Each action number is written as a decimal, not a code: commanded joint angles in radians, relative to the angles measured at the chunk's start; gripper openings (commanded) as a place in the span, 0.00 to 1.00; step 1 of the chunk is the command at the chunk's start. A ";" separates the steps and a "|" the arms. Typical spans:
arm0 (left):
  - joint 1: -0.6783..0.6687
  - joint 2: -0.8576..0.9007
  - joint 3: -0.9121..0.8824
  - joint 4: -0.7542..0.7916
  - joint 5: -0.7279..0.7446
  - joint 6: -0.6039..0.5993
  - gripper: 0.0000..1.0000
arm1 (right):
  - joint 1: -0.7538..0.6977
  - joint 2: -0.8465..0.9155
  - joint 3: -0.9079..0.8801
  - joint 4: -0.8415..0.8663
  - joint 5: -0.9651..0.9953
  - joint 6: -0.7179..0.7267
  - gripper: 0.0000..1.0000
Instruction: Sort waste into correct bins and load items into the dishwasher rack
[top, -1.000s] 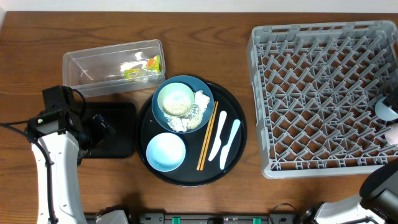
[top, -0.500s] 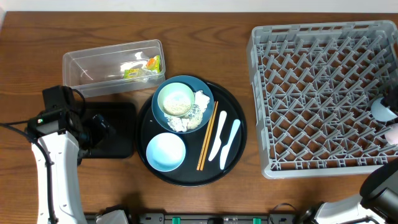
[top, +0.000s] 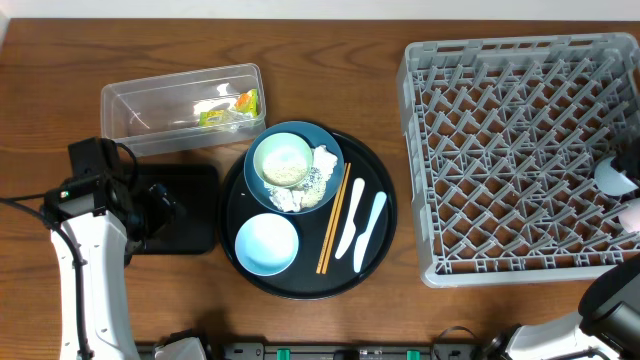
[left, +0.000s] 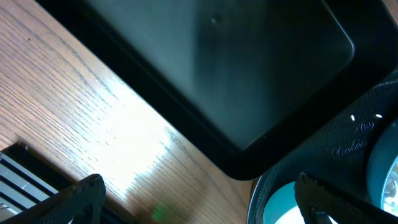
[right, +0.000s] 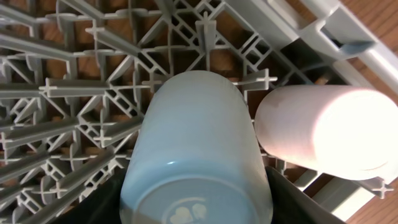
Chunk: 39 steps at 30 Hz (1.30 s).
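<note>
Light blue cup (right: 196, 149) being flanked by right gripper (right: 196, 200) in dishwasher rack (right: 74, 93)
Whether it is being gripped cannot be told; left gripper (left: 200, 200) is being held wide open, empty.

From overhead I get bright, even light and a sharp picture; the table (top: 330, 40) shows only soft, short shadows along the rack (top: 520, 150). On the left wrist camera a white glare patch washes out the wood grain, while the black tray (left: 236, 62) reads dim with a faint sheen. On the right wrist camera the white cup (right: 329, 130) is blown out.
</note>
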 joint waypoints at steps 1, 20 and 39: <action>0.005 0.000 -0.006 -0.003 -0.008 0.009 0.98 | -0.006 -0.023 0.001 -0.008 -0.018 0.005 0.68; 0.005 0.000 -0.006 -0.003 -0.008 0.009 0.98 | 0.132 -0.175 0.002 -0.039 -0.338 -0.140 0.73; 0.005 0.000 -0.006 -0.003 -0.008 0.009 0.98 | 1.061 -0.149 -0.014 -0.218 -0.320 -0.135 0.75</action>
